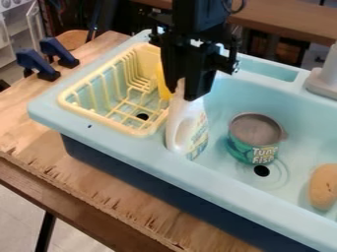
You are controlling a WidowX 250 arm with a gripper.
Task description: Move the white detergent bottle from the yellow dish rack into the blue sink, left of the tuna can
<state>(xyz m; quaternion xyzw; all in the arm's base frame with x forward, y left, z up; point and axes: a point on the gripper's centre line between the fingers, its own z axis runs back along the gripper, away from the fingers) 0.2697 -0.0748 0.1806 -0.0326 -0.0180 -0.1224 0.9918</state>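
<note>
Where the camera looks down at a slant, a black gripper (182, 93) hangs from the top centre of the view, grasping a white bottle (178, 125) by its top, one finger on either side. The bottle is upright, its handle facing the camera and a coloured label on its right side, in the left end of the right compartment of a pale turquoise toy sink (125, 142); whether its base touches the sink is hard to tell. In the left compartment sits a pale yellow dish rack (105, 120), with a brighter yellow object (162, 83) at its right side, partly behind the gripper. The right compartment holds an open can (245, 152) with a green label, near a round drain hole (262, 171), and a tan, rounded object (323, 187) at the right edge. A grey faucet base (322, 81) stands on the rear ledge. The sink's lower outside is dark blue, and it rests on a plywood tabletop (39, 147) with a rough, splintered front edge, above a black leg (45, 234) and a light grey floor (19, 216). Two blue clamps (36, 65) grip the tabletop's far left edge. Behind are clear plastic drawers (12, 42), upper left, and another wooden bench (289, 22), upper right.
</note>
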